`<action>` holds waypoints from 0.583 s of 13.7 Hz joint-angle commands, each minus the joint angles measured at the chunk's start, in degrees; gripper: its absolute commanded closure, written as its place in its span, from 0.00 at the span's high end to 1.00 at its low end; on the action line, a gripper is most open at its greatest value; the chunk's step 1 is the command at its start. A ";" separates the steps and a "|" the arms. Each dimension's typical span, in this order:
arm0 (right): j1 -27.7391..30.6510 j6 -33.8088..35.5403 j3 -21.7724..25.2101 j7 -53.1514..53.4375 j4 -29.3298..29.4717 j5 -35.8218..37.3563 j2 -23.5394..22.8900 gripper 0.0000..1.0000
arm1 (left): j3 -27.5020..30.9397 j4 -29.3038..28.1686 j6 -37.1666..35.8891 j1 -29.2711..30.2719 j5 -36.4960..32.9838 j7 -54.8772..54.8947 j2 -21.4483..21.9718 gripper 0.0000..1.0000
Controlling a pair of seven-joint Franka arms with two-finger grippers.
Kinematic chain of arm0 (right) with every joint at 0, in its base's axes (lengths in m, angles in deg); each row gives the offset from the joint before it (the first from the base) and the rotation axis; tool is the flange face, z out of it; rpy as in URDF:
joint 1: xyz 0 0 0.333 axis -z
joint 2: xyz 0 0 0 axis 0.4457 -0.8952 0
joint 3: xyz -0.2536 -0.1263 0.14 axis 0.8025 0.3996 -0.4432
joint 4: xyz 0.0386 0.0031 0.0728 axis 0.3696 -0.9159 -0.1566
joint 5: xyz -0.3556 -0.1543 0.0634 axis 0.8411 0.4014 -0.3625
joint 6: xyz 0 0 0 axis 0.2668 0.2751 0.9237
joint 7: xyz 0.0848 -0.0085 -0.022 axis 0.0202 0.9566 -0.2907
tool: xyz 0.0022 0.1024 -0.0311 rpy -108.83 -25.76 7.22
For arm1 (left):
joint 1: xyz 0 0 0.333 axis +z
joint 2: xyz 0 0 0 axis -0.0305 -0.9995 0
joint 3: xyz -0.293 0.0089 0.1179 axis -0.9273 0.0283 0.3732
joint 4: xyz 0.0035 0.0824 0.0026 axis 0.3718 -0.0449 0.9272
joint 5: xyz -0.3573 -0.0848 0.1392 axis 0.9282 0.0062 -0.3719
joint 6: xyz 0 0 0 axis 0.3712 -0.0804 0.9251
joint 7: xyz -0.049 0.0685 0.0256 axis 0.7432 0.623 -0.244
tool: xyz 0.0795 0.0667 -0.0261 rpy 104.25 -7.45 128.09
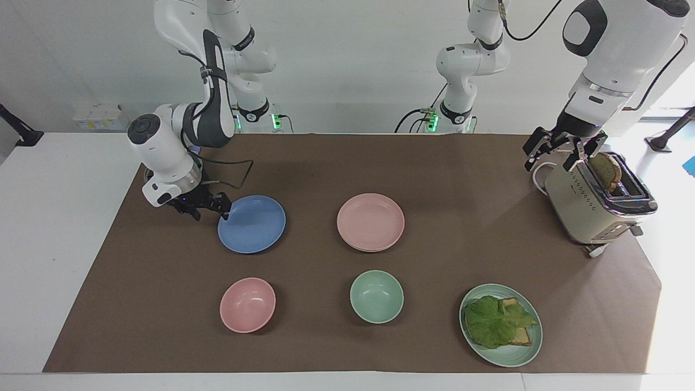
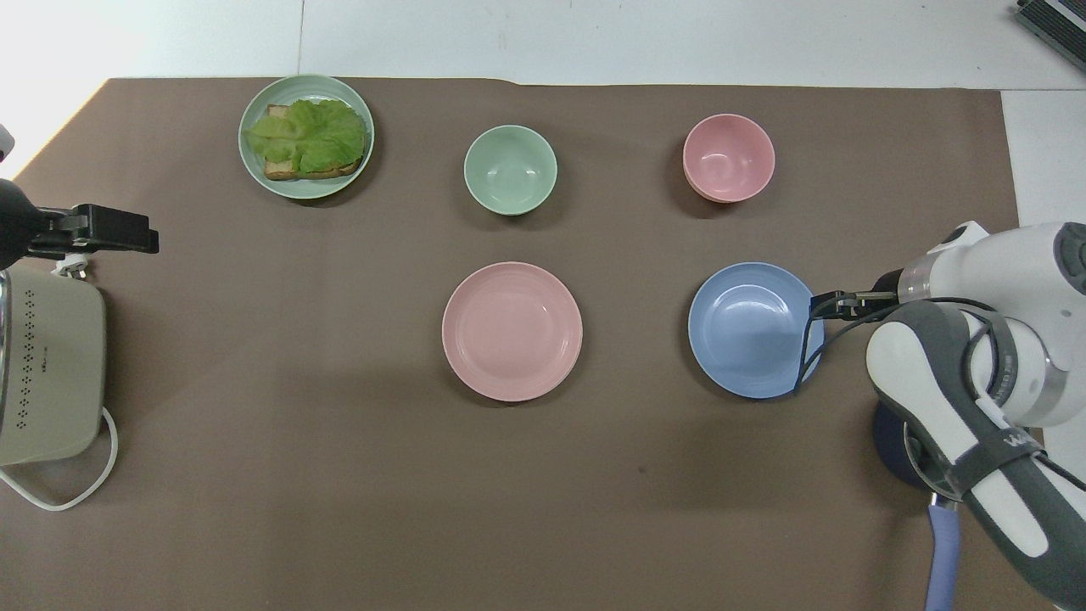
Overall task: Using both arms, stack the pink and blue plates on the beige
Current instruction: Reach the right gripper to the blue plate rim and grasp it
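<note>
The blue plate (image 1: pixel 255 225) (image 2: pixel 751 331) lies flat on the brown mat toward the right arm's end. My right gripper (image 1: pixel 209 212) (image 2: pixel 821 304) is low at that plate's rim on the side toward the right arm's base. Its fingers are apart, and one fingertip (image 1: pixel 224 209) touches the rim. The pink plate (image 1: pixel 370 221) (image 2: pixel 512 331) lies mid-table beside the blue one. The beige plate is hidden or out of view. My left gripper (image 1: pixel 564 153) (image 2: pixel 140 233) waits open in the air next to the toaster, holding nothing.
A cream toaster (image 1: pixel 594 203) (image 2: pixel 47 365) with bread stands at the left arm's end. A dark pot (image 2: pixel 895 437) with a glass lid sits under the right arm. Farther from the robots are a pink bowl (image 1: pixel 247 304), a green bowl (image 1: pixel 376 296) and a green plate (image 1: pixel 516 355) with lettuce and bread.
</note>
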 commanded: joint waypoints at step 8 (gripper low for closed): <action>1.08 -1.99 -0.24 -11.09 -0.85 -12.91 -3.89 0.43 | 0.03 0.48 -6.05 -0.04 -4.84 0.52 0.62 1.00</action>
